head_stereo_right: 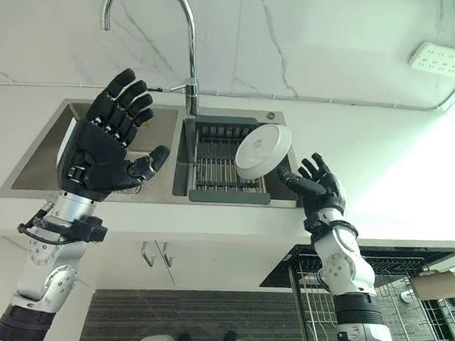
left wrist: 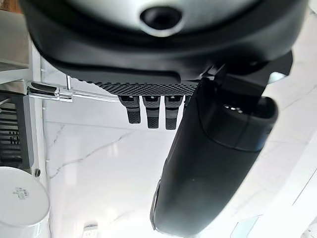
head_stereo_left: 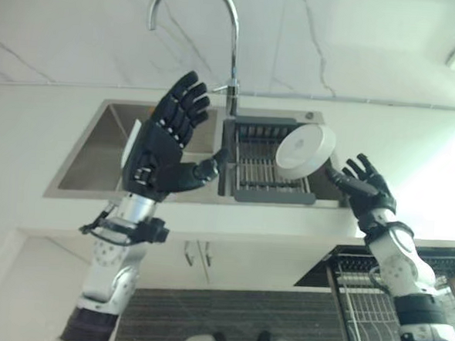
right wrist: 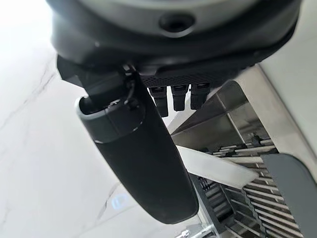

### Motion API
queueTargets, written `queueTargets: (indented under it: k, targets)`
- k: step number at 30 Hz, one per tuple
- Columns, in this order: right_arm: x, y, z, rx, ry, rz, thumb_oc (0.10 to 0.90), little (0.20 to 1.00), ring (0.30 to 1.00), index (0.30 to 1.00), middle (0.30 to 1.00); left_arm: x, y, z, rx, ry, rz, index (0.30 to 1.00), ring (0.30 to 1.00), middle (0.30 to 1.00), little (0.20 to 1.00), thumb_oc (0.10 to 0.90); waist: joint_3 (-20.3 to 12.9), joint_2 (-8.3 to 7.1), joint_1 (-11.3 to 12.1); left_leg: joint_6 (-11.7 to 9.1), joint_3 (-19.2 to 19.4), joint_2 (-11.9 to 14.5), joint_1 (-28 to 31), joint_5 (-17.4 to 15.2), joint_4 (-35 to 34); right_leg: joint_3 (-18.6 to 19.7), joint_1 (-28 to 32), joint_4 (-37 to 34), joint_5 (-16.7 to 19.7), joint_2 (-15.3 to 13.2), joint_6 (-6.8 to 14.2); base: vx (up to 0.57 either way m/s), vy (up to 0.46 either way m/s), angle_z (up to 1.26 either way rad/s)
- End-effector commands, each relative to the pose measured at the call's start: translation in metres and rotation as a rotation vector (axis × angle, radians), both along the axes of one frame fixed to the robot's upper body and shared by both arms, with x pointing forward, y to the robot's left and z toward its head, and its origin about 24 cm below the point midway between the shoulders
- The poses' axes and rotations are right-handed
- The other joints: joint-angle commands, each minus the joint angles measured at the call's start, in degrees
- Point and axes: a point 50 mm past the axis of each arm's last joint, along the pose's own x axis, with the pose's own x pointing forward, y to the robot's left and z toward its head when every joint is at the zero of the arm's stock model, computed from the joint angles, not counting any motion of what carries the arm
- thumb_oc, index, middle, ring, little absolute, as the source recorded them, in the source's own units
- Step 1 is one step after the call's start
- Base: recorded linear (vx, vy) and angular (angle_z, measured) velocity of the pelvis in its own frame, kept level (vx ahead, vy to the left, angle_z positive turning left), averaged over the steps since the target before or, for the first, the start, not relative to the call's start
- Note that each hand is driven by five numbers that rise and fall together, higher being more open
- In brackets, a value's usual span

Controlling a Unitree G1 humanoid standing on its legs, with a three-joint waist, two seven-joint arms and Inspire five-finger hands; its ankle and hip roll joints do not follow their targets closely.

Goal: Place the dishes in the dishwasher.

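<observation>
Below both raised hands, a white counter [head_stereo_right: 414, 159] holds a double steel sink [head_stereo_right: 34, 166]. Tall curved faucet [head_stereo_right: 190, 56] rises behind the divider. Right basin holds a dark slatted drying rack [head_stereo_right: 220, 170]. Open dishwasher rack [head_stereo_right: 405, 305], wire, sits below the counter edge by the right forearm; the right eye view shows more of it, including a brown cylinder [head_stereo_right: 435, 286] lying on the wires.

Left hand [head_stereo_left: 161, 151] is held up over the left basin, palm toward the camera, fingers straight and spread, thumb pointing toward the rack, holding nothing. Left wrist view confirms extended fingers [left wrist: 151, 111] against marble wall [left wrist: 99, 163], and catches the plate's underside low at its edge.

Right hand [head_stereo_right: 317, 187] is at the right rim of the sink, fingers loosely spread, not curled round anything. White plate [head_stereo_right: 263, 151], tilted on edge, stands over the rack just beyond those fingertips; head views cannot settle touching or apart. Right wrist view shows the plate's rim [right wrist: 213, 166] past the thumb [right wrist: 143, 163], fingers straight above it, no clasp.
</observation>
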Motion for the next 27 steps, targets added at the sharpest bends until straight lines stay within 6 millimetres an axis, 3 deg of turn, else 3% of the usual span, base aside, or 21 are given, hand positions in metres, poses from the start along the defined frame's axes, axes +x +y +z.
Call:
queueTargets:
  k: [1, 13, 27]
  targets:
    - [0.019, -0.005, 0.043, 0.011, -0.149, 0.01, 0.8, 0.9, 0.9, 0.9, 0.9, -0.002, -0.007, 0.031, 0.012, -0.157, -0.044, 0.9, 0.9, 0.9, 0.9, 0.8, -6.3, -1.54, 1.3, -6.2, -2.2, 2.3, 1.2, -5.3, 0.5, 0.0, 2.9, 0.8, -6.1, -0.5, 4.4, 0.0, 0.0, 0.0]
    - [0.032, -0.013, 0.051, -0.032, -0.113, 0.03, 0.8, 0.9, 0.9, 0.9, 0.9, 0.001, -0.007, 0.032, 0.012, -0.143, -0.042, 0.9, 0.9, 0.9, 0.9, 0.8, -6.6, -1.62, 2.6, -6.6, -2.7, 2.2, 1.0, -5.0, 0.5, -1.0, 3.4, 0.8, -6.5, -1.0, 4.4, 0.0, 0.007, 0.02]
    - [0.04, -0.028, 0.046, -0.02, -0.033, -0.008, 0.8, 0.9, 0.9, 0.9, 0.9, 0.003, -0.006, 0.03, 0.017, -0.124, -0.046, 0.9, 0.9, 0.9, 0.9, 0.8, -7.0, -1.67, 4.4, -6.9, -3.3, 2.1, 0.8, -4.5, 0.5, -2.8, 4.3, 0.8, -7.1, -1.7, 4.4, 0.01, 0.011, 0.08]
